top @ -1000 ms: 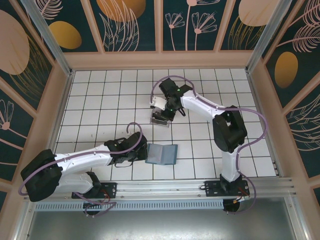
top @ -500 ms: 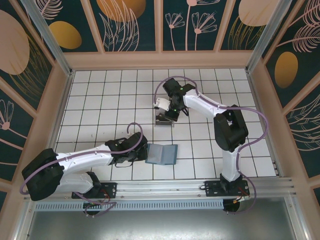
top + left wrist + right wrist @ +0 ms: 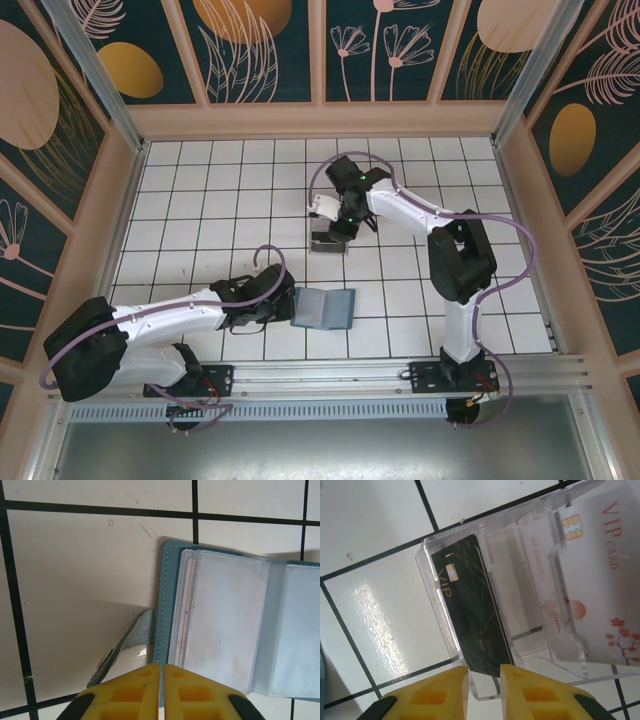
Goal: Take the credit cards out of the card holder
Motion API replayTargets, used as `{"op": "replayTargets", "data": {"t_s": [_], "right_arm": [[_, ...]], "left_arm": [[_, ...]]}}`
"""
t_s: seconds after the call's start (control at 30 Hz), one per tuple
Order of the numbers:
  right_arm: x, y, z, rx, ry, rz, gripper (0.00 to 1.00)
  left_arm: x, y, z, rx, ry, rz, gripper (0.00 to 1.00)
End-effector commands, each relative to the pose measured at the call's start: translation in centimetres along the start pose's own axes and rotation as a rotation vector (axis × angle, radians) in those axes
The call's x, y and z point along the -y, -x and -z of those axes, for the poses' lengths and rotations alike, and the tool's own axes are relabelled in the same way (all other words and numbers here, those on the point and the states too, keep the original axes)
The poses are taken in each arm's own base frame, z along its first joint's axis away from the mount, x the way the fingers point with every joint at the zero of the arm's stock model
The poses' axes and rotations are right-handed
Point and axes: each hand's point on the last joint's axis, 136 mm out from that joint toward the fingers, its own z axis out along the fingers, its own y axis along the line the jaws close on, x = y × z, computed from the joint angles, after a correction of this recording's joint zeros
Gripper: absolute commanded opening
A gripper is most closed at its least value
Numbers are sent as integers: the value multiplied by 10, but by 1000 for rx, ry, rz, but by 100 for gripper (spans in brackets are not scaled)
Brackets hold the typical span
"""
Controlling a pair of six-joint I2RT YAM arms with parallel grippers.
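Clearance counts: raise the barely parted, empty right end effector (image 3: 484, 672) straight off the thin black credit card (image 3: 470, 615) in the clear plastic tray (image 3: 443, 614), closed left end effector (image 3: 161, 667) at the teal folding card holder (image 3: 225, 625).

Bright, even light from above. A white glare patch sits on the glossy tile (image 3: 372, 612) at left in the right wrist view. A soft shadow lies lower left of the wallet (image 3: 220, 625).
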Motion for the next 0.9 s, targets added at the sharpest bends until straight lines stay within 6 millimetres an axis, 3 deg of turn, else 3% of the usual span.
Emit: {"op": "replayTargets", "data": {"t_s": [0.0, 0.13, 0.23, 0.4, 0.53, 0.73, 0.87], "right_arm": [[9, 22, 35, 121, -72, -78, 25], [6, 42, 59, 274, -80, -232, 27], [0, 45, 73, 356, -103, -373, 27], [-30, 43, 87, 438, -151, -568, 28], [-63, 38, 80, 425, -99, -762, 28], [-102, 18, 53, 317, -51, -949, 26], [-113, -3, 37, 243, -80, -1018, 28]], "left_arm": [[3, 3, 0, 0, -15, 7, 11], [10, 7, -1, 5, -75, 35, 11], [9, 11, -1, 10, -76, 37, 11], [6, 14, -4, 14, -69, 34, 11], [6, 16, -6, 16, -75, 30, 11], [17, 20, -7, 5, -90, 1, 11], [17, 16, -8, -15, -94, -14, 11]]}}
